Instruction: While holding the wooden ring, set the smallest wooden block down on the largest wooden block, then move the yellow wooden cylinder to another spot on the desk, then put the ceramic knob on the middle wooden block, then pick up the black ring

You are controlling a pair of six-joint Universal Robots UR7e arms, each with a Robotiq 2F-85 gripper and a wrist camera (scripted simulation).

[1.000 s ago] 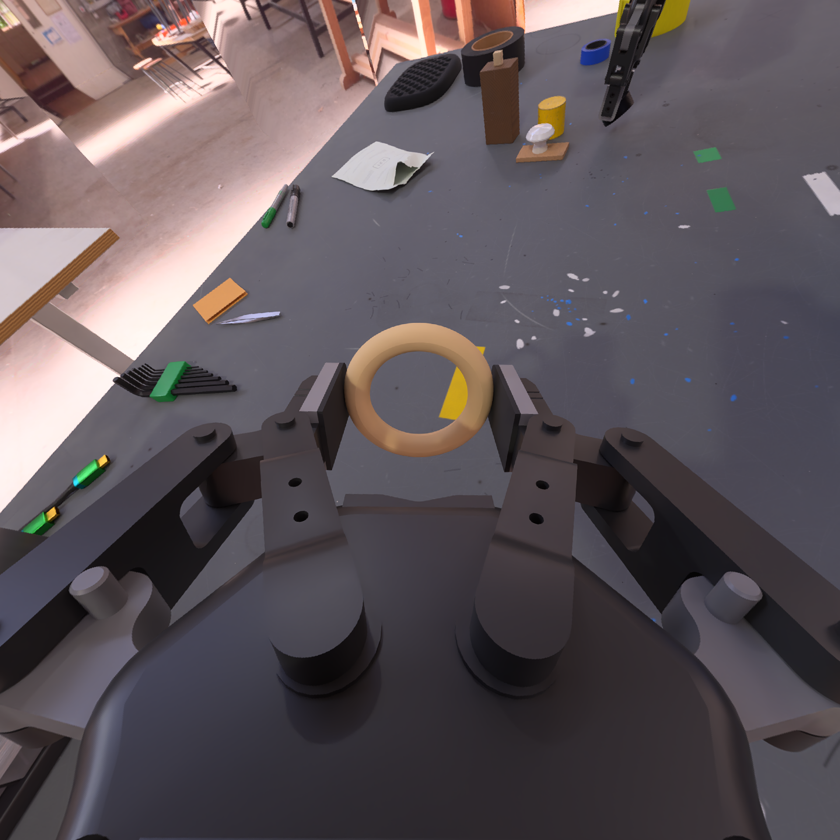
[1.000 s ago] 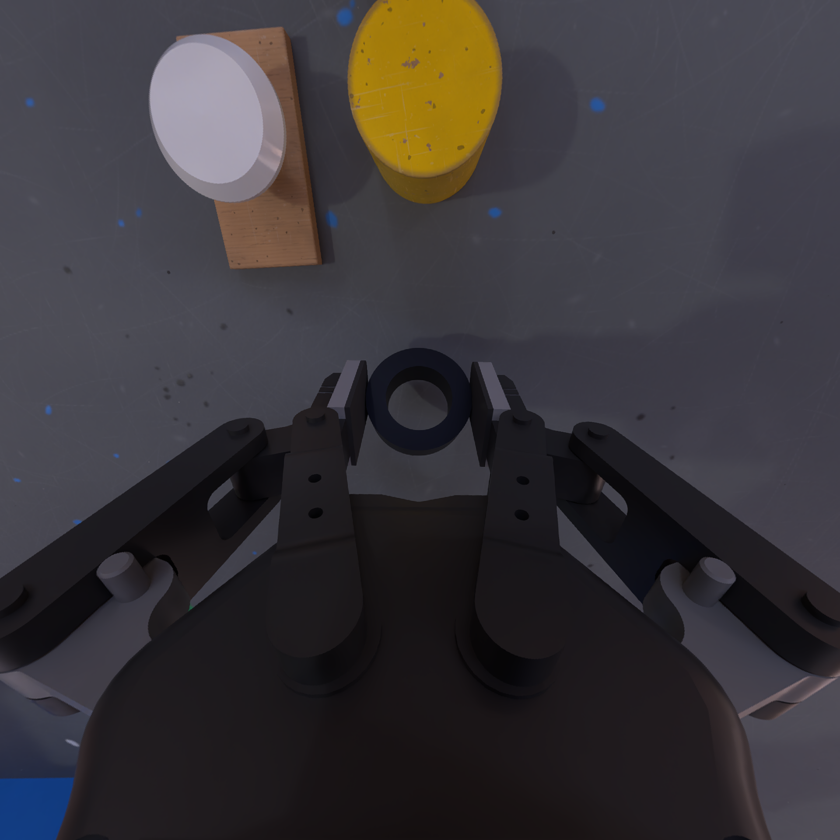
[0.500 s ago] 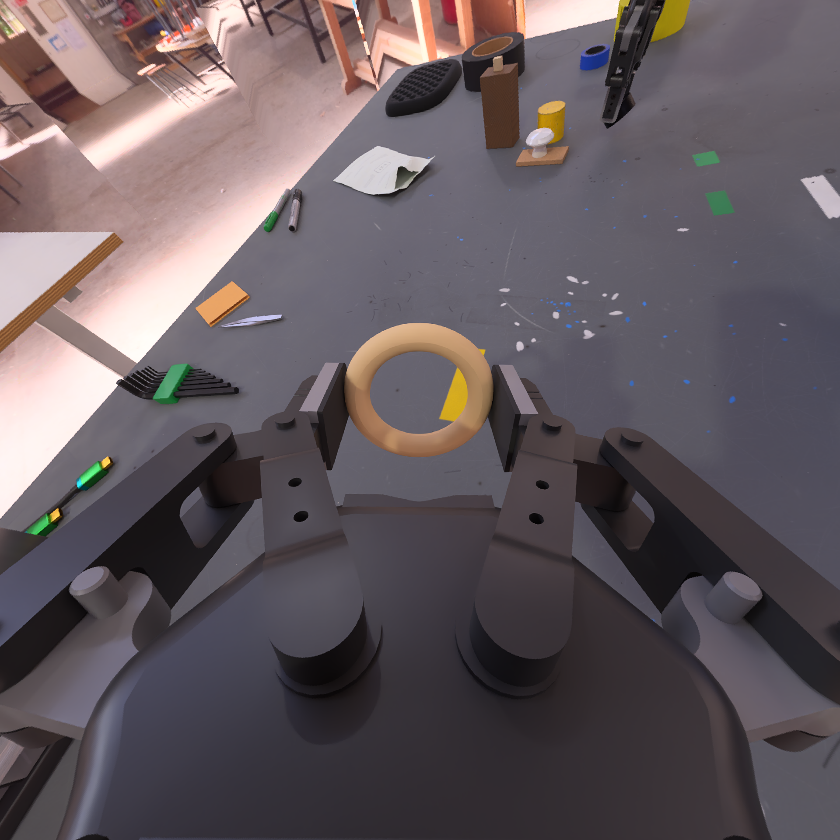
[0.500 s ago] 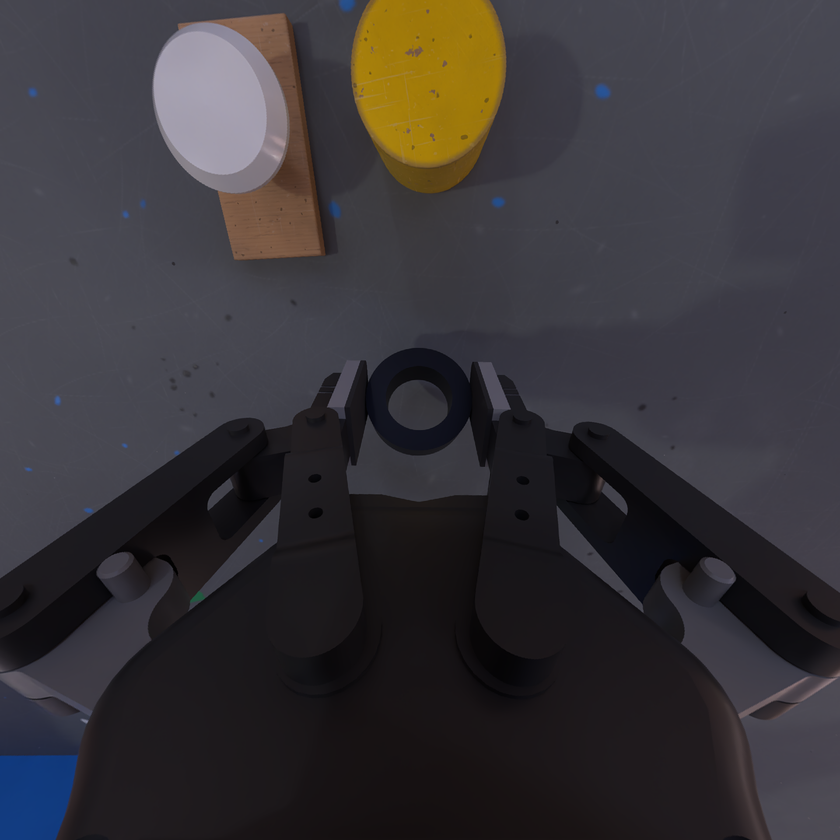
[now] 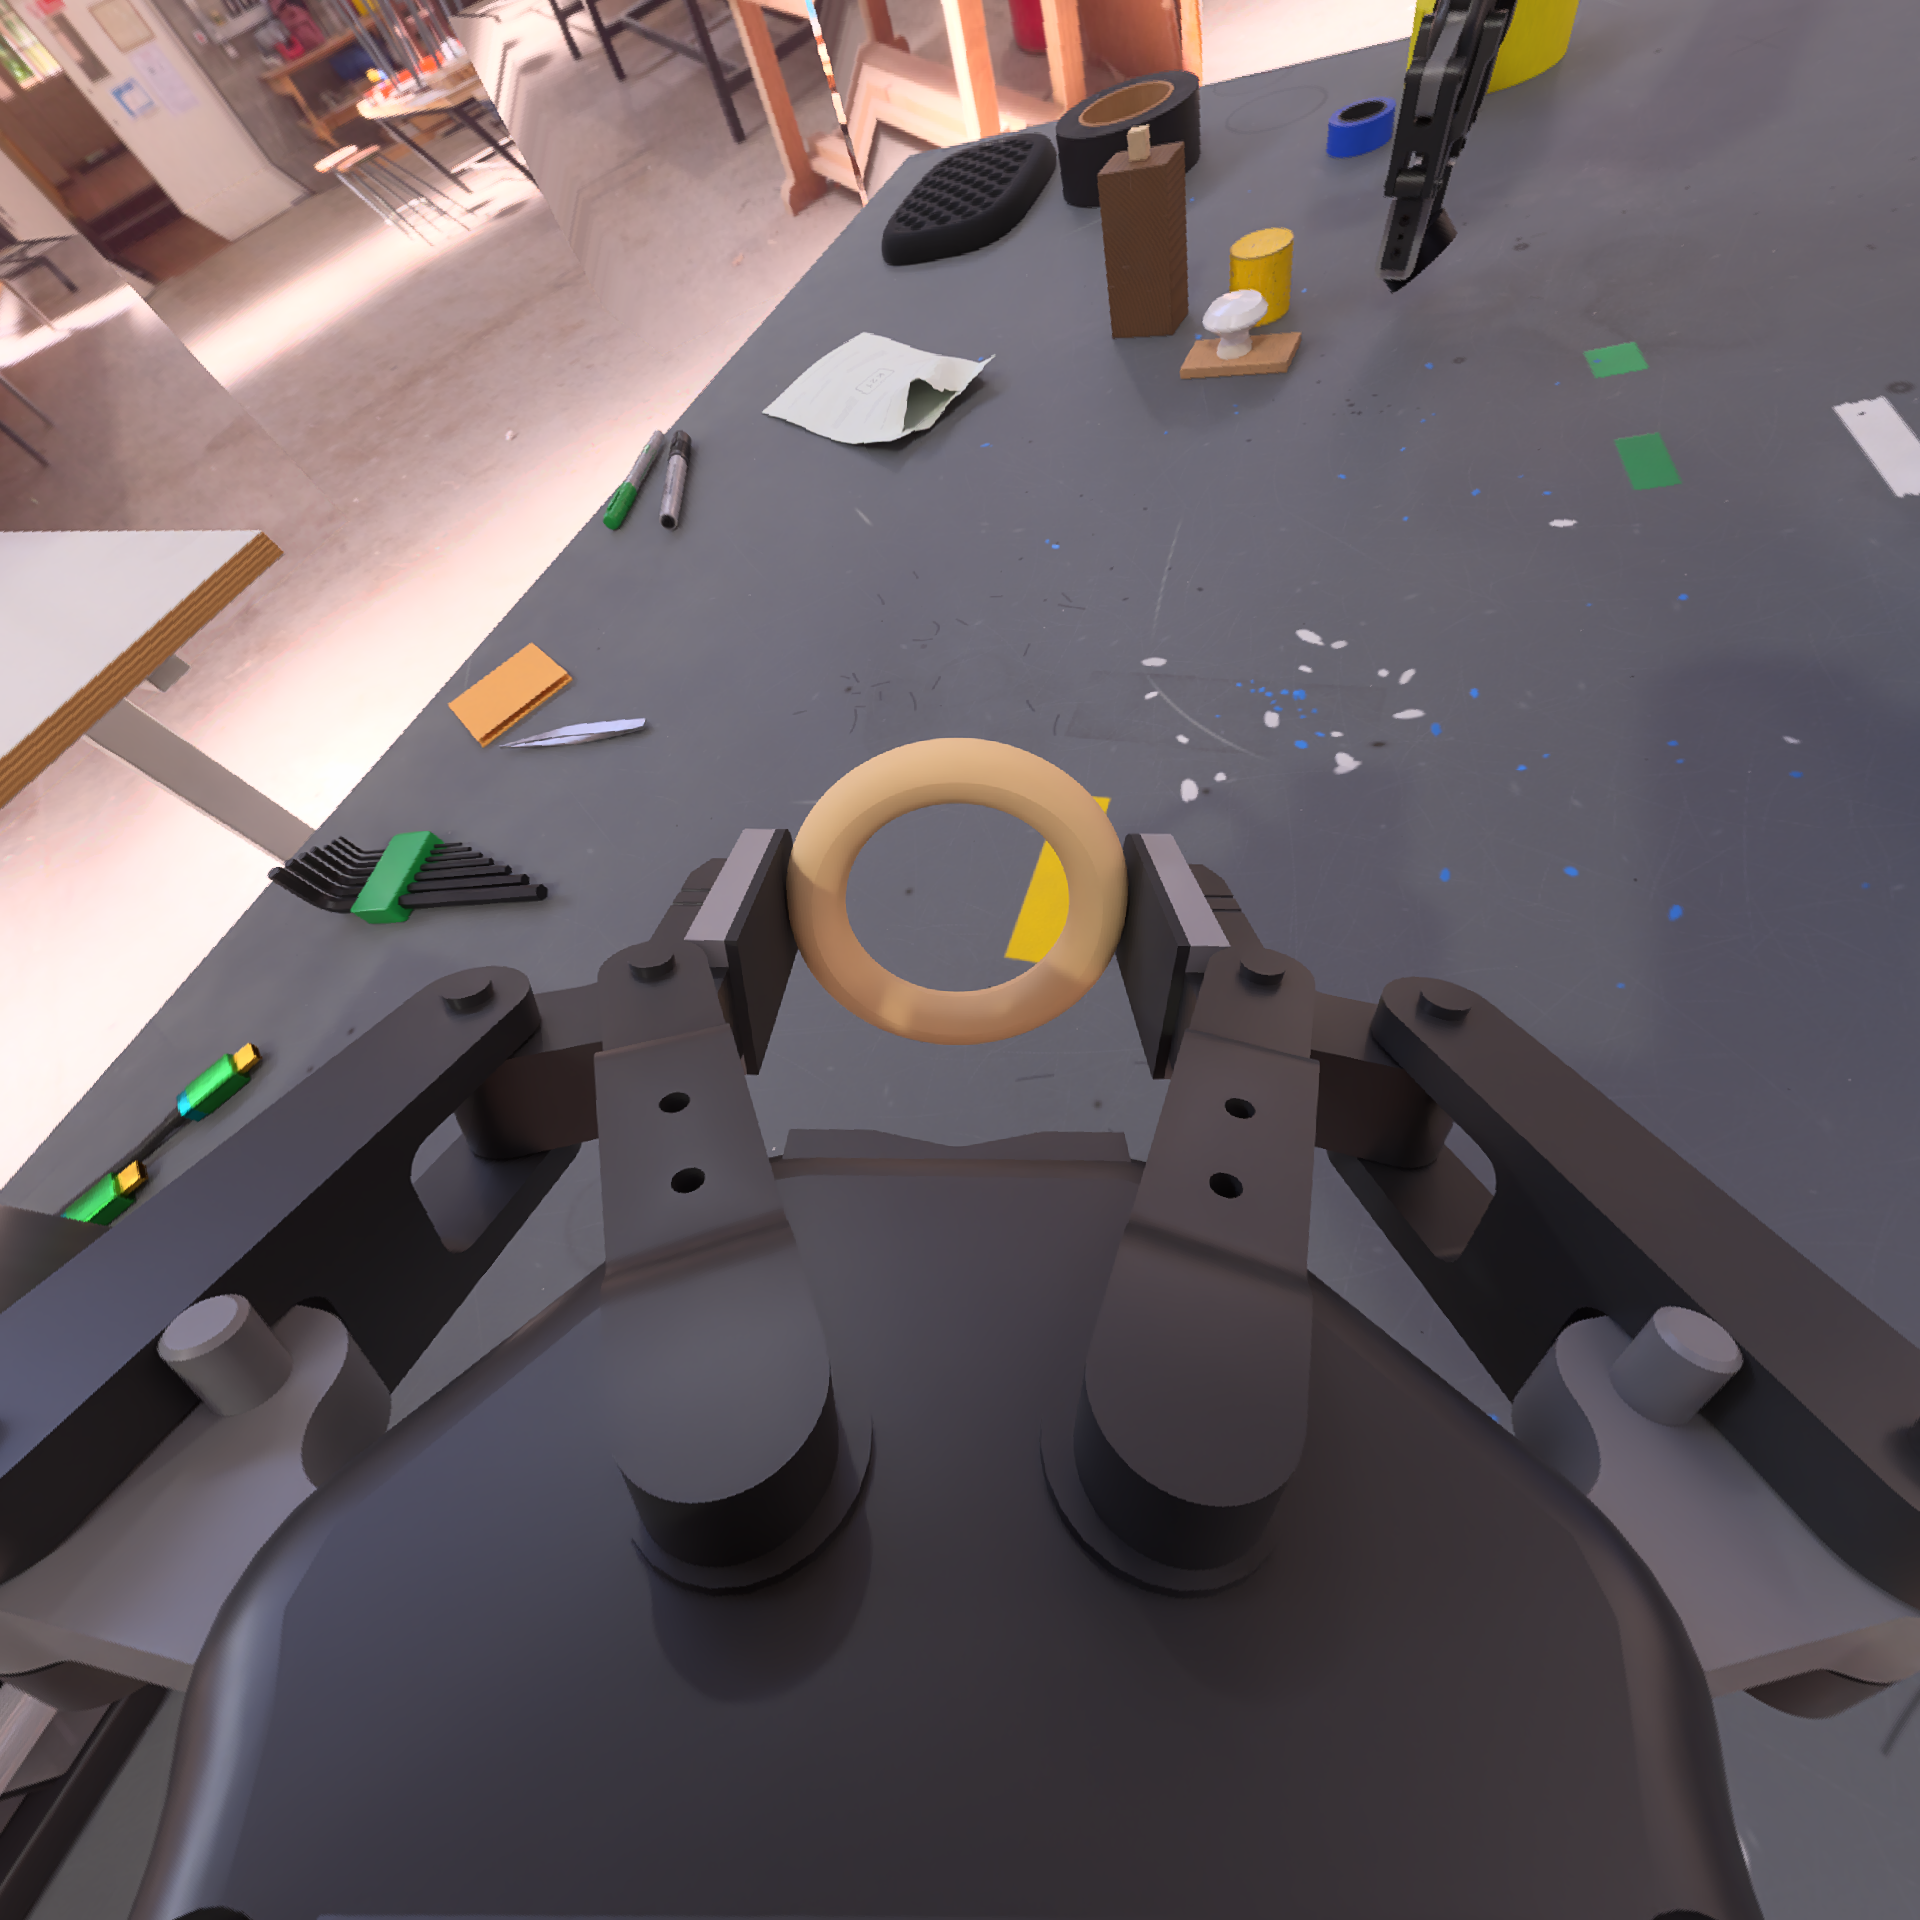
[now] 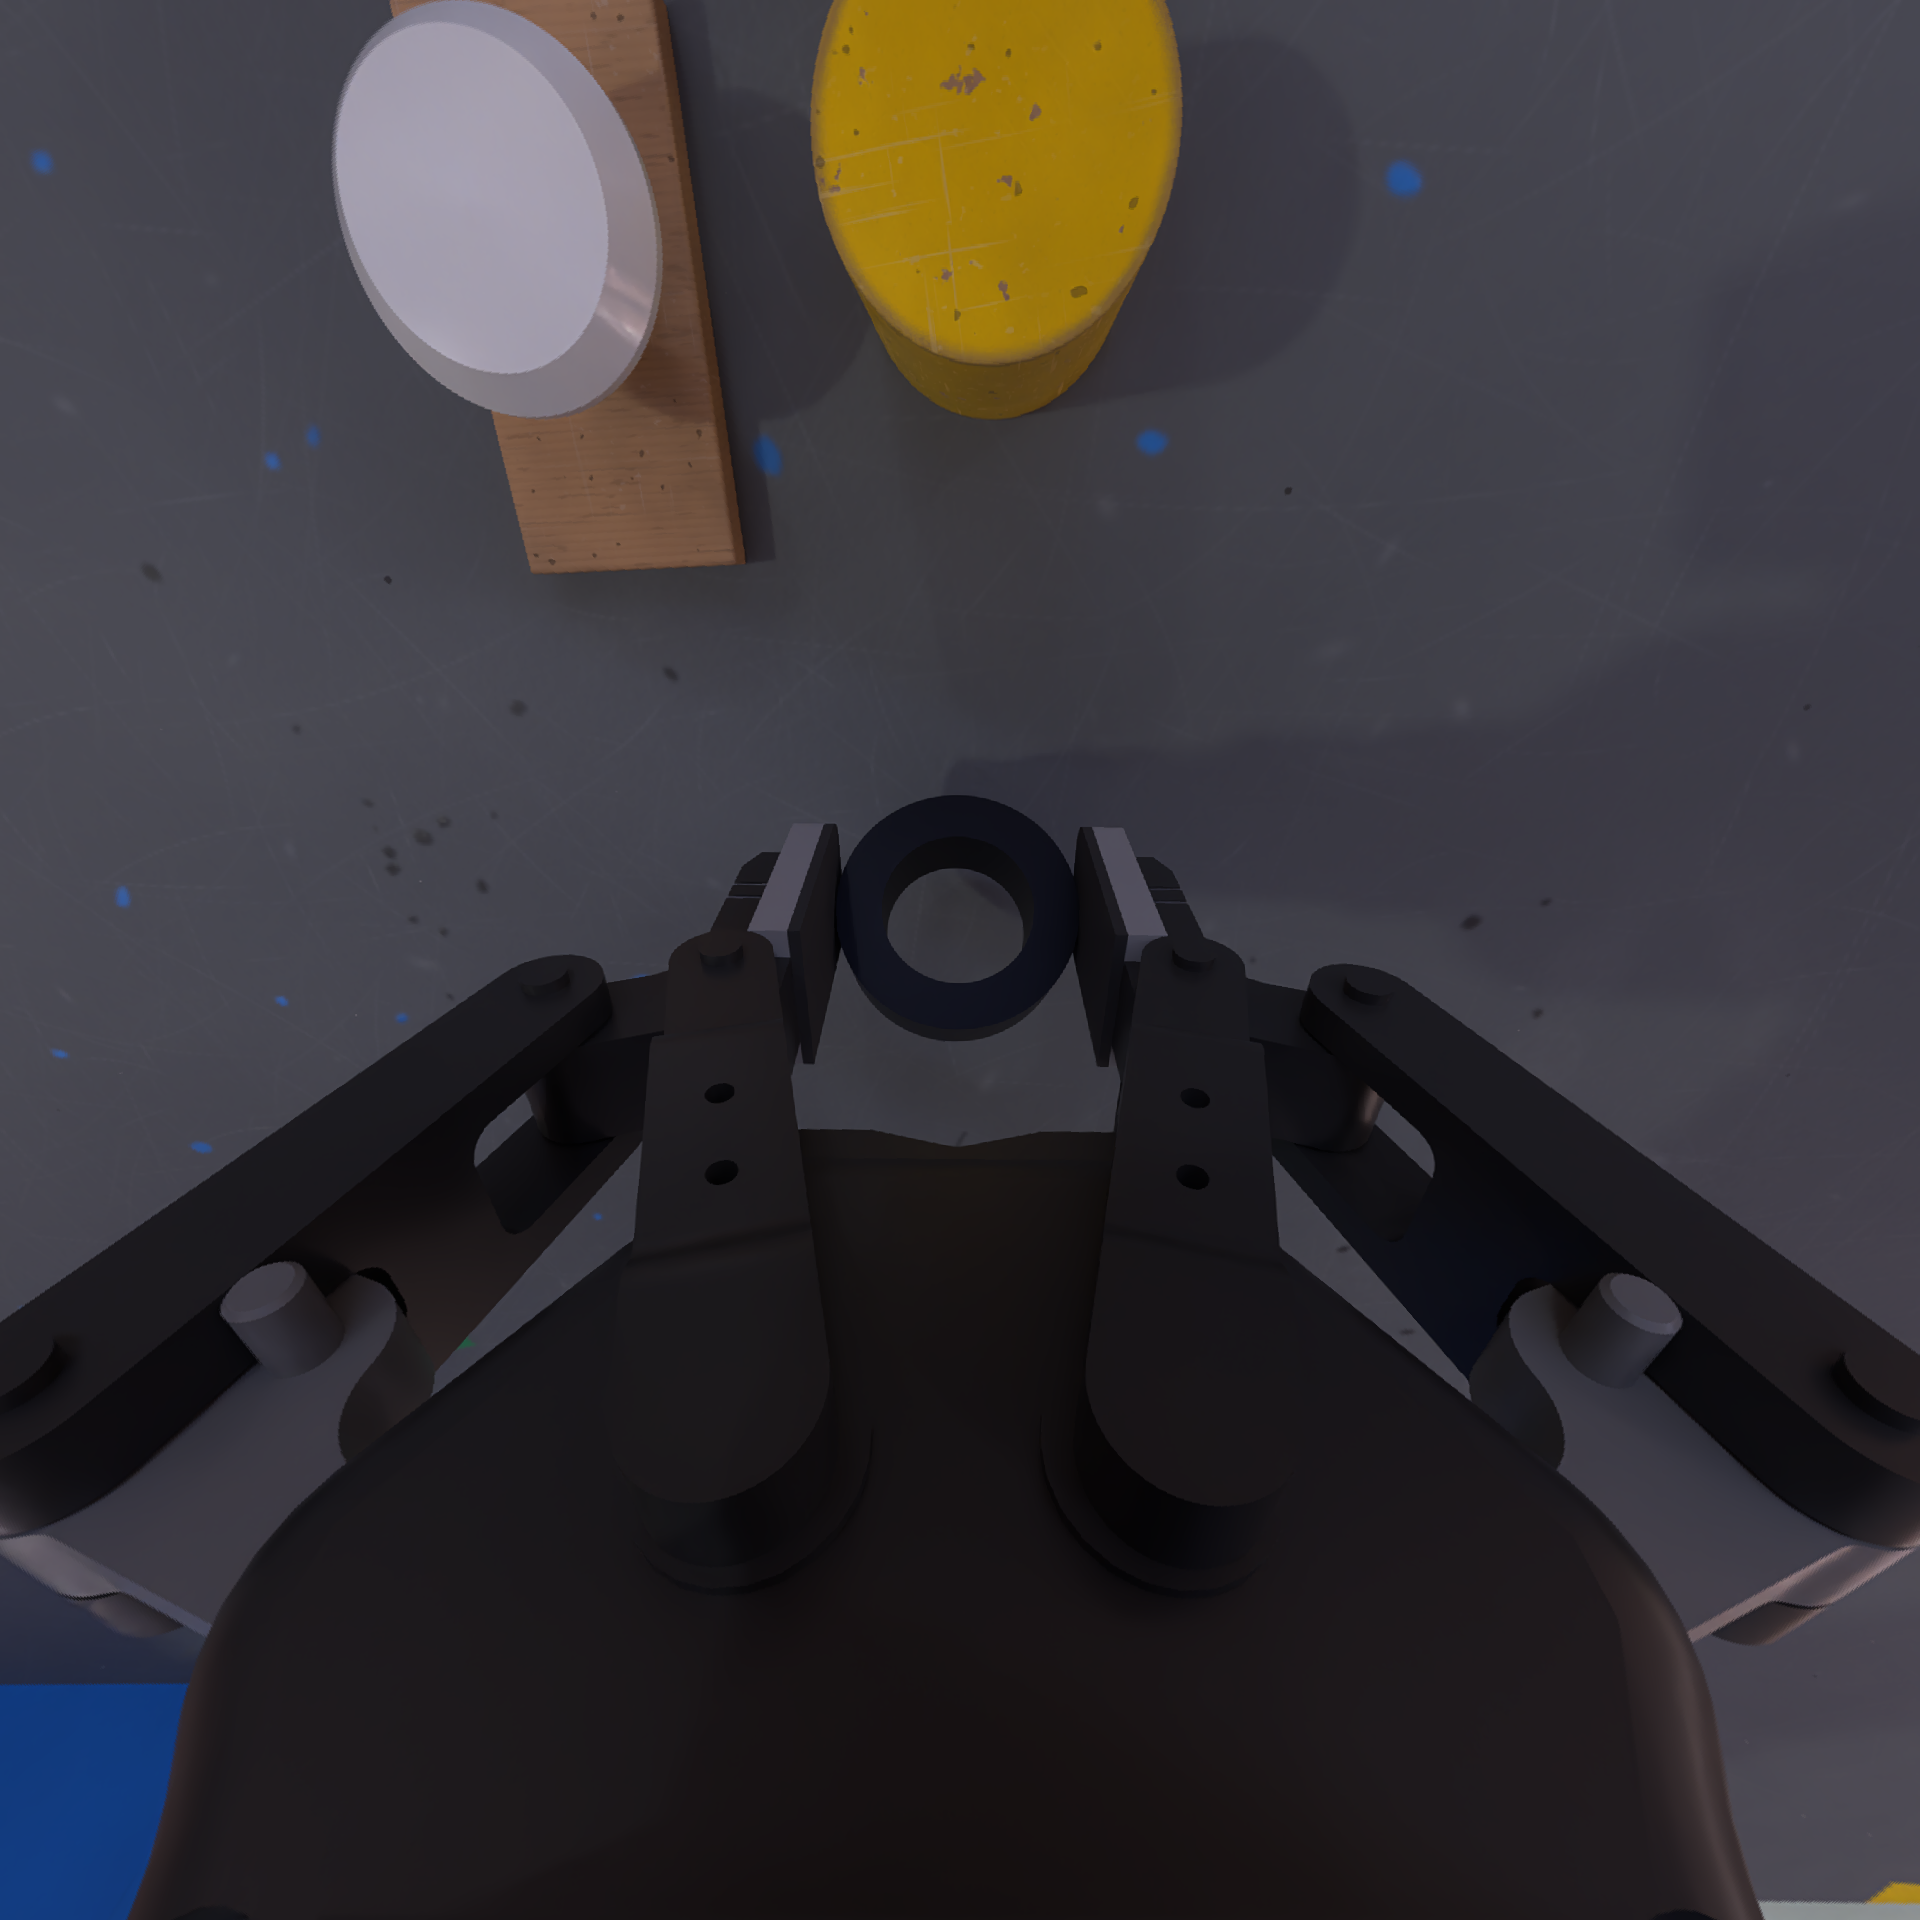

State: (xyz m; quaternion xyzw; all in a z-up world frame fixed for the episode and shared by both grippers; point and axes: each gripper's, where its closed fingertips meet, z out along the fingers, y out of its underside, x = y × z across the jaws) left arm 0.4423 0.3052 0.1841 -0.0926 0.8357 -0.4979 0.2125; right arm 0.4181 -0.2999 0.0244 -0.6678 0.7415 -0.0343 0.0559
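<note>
My left gripper is shut on the tan wooden ring, held above the grey desk. My right gripper is shut on the black ring, held above the desk; it also shows far off in the left wrist view. The white ceramic knob stands on the flat light wooden block. The yellow cylinder stands upright beside it. In the left wrist view the tall dark wooden block carries the small pale block on top, next to the knob and cylinder.
On the desk's left side lie a crumpled paper, two markers, an orange pad, a hex key set and a cable. A black tape roll, a black pad and blue tape sit at the far end.
The right gripper has risen slightly with the black ring; the knob, flat block and cylinder shift up in its view. The left gripper holds the wooden ring as before.
</note>
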